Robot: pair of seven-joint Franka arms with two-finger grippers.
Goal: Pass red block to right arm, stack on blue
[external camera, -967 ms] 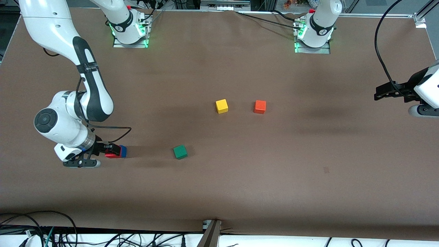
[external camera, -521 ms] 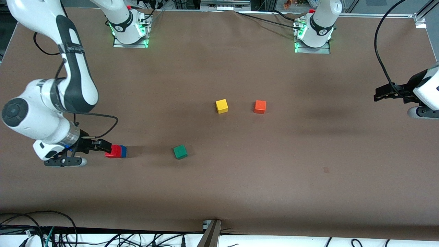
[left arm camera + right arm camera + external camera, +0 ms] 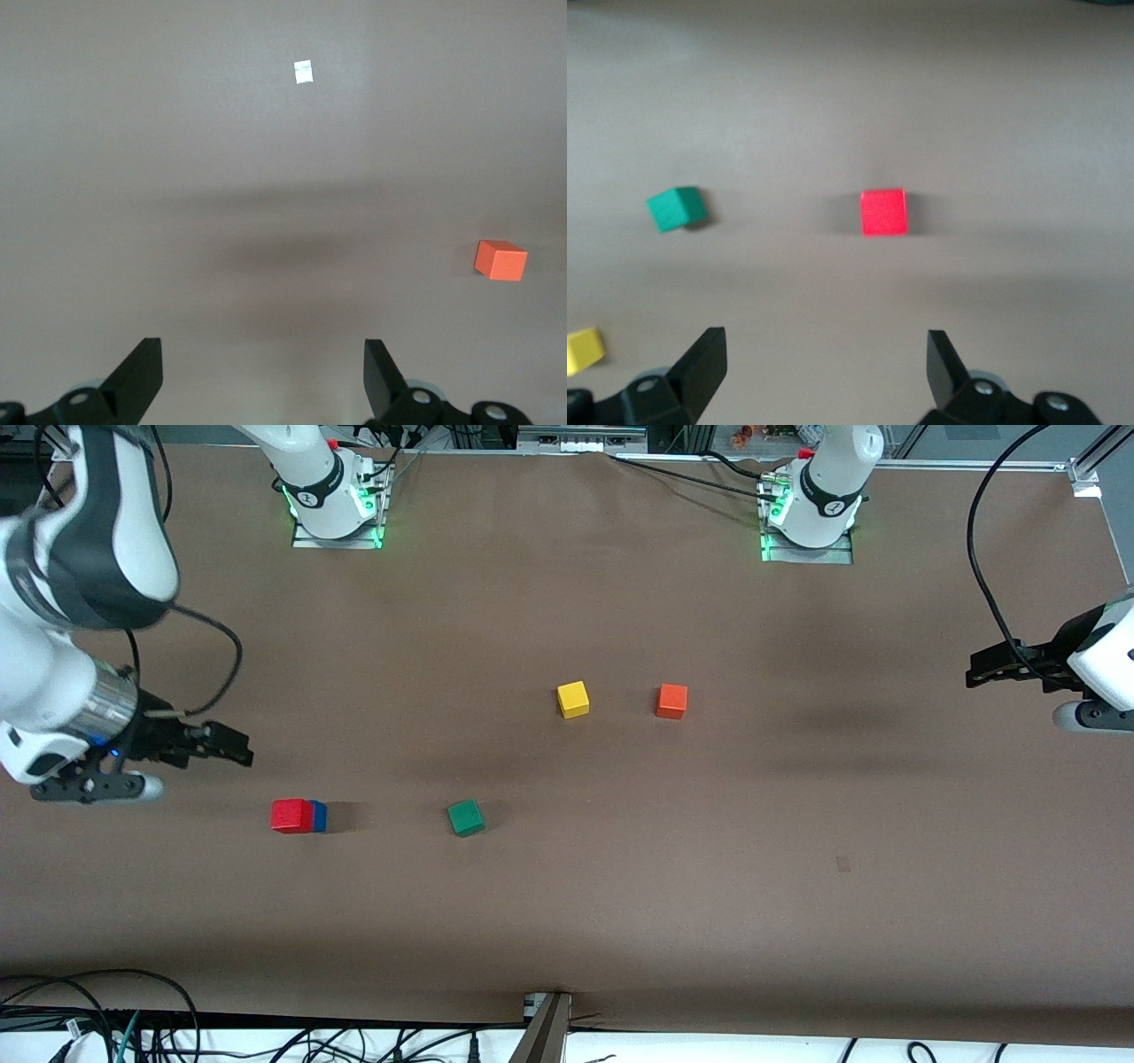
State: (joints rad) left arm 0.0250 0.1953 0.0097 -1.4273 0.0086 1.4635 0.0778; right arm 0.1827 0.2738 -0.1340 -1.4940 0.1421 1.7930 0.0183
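The red block (image 3: 291,815) sits on top of the blue cube (image 3: 320,816), of which only one edge shows, toward the right arm's end of the table. My right gripper (image 3: 241,749) is open and empty, raised over the table beside the stack and apart from it. In the right wrist view my right gripper (image 3: 824,354) has its jaws wide apart, with the red block (image 3: 883,212) below; the blue cube is hidden under it. My left gripper (image 3: 972,673) waits open and empty at the left arm's end; it also shows in the left wrist view (image 3: 263,372).
A green cube (image 3: 465,817) lies beside the stack toward mid-table and shows in the right wrist view (image 3: 677,209). A yellow cube (image 3: 573,699) and an orange cube (image 3: 671,701) lie mid-table, farther from the front camera. Cables hang along the table's front edge.
My right gripper has let go of the red block, opened, and drawn back and up toward the right arm's end. The red block stays on the blue cube. The left arm has not moved.
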